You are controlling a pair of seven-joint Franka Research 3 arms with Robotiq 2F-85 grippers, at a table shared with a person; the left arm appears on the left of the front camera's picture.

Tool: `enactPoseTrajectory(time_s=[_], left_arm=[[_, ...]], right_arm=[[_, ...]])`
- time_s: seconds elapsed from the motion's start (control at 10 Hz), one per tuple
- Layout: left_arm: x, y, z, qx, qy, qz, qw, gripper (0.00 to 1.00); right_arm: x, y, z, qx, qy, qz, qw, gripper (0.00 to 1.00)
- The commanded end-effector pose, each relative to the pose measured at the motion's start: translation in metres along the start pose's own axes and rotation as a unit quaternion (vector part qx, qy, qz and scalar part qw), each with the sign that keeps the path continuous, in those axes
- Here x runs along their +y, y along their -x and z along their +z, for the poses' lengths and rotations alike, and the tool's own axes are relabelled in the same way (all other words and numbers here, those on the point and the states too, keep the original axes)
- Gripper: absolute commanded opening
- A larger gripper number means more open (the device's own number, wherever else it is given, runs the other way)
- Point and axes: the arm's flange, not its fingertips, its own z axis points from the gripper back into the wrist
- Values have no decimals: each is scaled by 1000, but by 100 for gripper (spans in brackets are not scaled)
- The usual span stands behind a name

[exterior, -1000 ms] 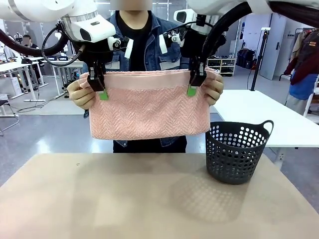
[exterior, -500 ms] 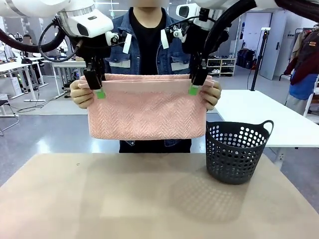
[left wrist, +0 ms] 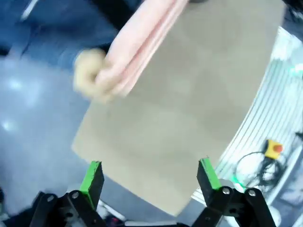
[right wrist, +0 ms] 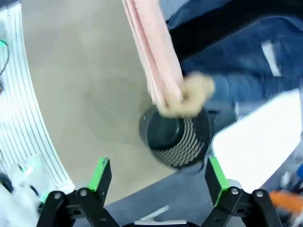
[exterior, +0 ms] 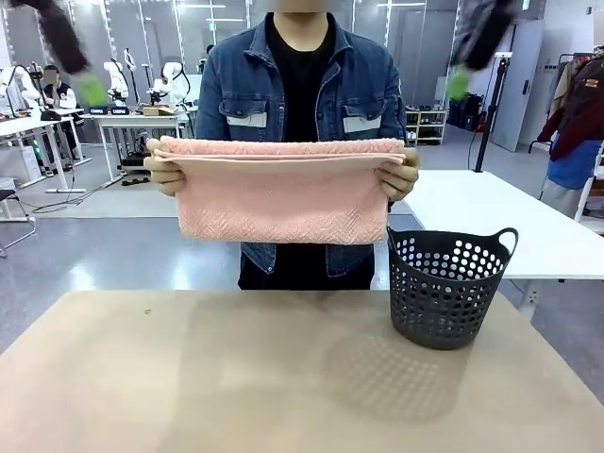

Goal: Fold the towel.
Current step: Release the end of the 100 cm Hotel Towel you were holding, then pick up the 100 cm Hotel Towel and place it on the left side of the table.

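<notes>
a workshop floor with white benches lies behind a bare tan table [exterior: 283, 377], on whose right side stands a dark perforated plastic basket [exterior: 444, 288]. the salmon-pink herringbone terry towel [exterior: 283, 189] is off the table, folded into layers and held level at chest height over the far edge by the person's hands [exterior: 402, 176], one at each end. its long axis runs side to side, along the table's far edge. the left gripper [left wrist: 150, 171] and the right gripper [right wrist: 158, 172] both stand with fingers spread wide and nothing between them, high and outboard, well apart from the cloth. each is nearer its own end of the towel, so any regrasp would likely mean coming down and inward onto those corners.
</notes>
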Motion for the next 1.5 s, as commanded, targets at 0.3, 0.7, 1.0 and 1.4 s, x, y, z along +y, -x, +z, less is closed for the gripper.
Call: enactPoseTrajectory(time_s=[0.3, 0.7, 1.0, 1.4], left_arm=[[19, 120, 30, -120, -51, 234, 963, 100], [36, 131, 51, -105, -45, 242, 963, 100], [36, 131, 51, -105, -45, 242, 963, 100], [36, 131, 51, -105, -45, 242, 963, 100]], right_arm=[[-10, 120, 20, -110, 25, -240, 964, 100], [-21, 137, 28, -102, 19, -245, 964, 100], [-21, 137, 28, -102, 19, -245, 964, 100], [-21, 137, 28, -102, 19, -245, 964, 100]])
